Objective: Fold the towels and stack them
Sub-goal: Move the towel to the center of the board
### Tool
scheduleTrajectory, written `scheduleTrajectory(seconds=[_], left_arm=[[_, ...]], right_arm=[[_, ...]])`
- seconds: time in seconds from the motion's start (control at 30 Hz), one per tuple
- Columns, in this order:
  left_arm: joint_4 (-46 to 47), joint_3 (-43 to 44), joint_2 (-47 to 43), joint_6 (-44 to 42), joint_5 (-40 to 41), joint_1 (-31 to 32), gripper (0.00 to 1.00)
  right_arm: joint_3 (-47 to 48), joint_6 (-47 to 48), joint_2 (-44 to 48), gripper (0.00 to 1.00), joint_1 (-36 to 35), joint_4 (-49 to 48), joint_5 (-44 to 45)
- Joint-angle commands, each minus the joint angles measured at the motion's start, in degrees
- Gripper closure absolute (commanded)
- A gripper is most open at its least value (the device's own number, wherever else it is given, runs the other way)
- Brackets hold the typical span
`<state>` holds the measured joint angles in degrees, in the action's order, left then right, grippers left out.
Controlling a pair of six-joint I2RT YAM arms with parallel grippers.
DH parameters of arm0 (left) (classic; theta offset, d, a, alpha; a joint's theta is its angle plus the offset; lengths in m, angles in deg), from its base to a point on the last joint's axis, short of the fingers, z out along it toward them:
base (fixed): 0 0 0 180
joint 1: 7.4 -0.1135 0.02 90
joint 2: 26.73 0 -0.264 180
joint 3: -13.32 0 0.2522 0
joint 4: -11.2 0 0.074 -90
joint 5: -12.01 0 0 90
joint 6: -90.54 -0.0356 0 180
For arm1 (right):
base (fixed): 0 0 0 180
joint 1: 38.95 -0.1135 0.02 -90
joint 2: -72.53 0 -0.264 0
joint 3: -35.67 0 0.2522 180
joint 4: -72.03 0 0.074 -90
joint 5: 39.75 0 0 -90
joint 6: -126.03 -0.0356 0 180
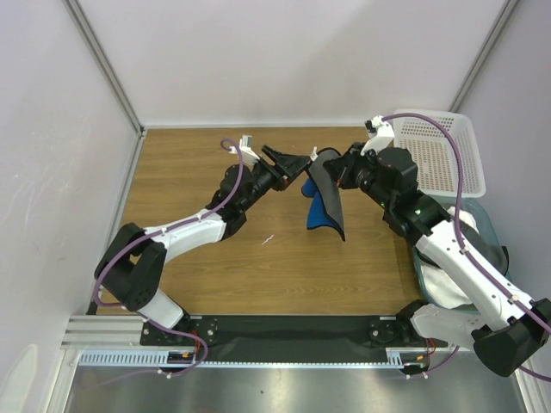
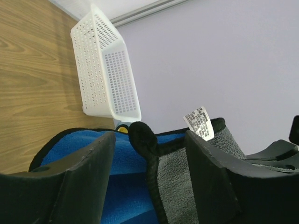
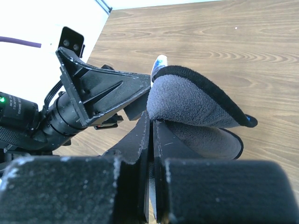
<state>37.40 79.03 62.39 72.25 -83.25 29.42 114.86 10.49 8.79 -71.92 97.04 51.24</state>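
Wooden tabletop (image 1: 198, 172), mid-area: right jaws clamp the black-edged dark grey towel (image 1: 327, 194) held up over it, left jaws sit open astride its hem, so probably spreading for the fold; next, left should close there.

Label (image 2: 200, 122) print unreadable; white towel (image 1: 433, 288) mostly hidden under right arm (image 1: 461, 254)

Matt black plastic left fingers (image 2: 88, 182), between them a towel (image 2: 175, 186) of fuzzy grey cloth, blue plush on its other face, dark nubbly binding, thin printed tag (image 2: 199, 122), beyond the fingers a white perforated plastic basket (image 2: 105, 70), matt wood-grain table (image 2: 32, 70).
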Motion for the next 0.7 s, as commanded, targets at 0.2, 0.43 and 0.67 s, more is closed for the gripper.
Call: scheduleTrajectory(seconds=[0.2, 0.43, 0.67], left_arm=[[7.8, 0.9, 0.5, 1.2, 0.0, -0.3, 0.44], [9.5, 0.6, 0.5, 1.5, 0.3, -0.5, 0.99], [2.6, 0.7, -4.1, -3.7, 1.6, -2.7, 1.0]], right_arm=[[-0.5, -0.7, -0.2, 1.0, -0.5, -2.6, -0.4], [-1.1, -0.8, 0.1, 1.0, -0.5, -2.5, 0.1], [-2.3, -1.5, -1.3, 1.0, -0.5, -3.3, -0.4]])
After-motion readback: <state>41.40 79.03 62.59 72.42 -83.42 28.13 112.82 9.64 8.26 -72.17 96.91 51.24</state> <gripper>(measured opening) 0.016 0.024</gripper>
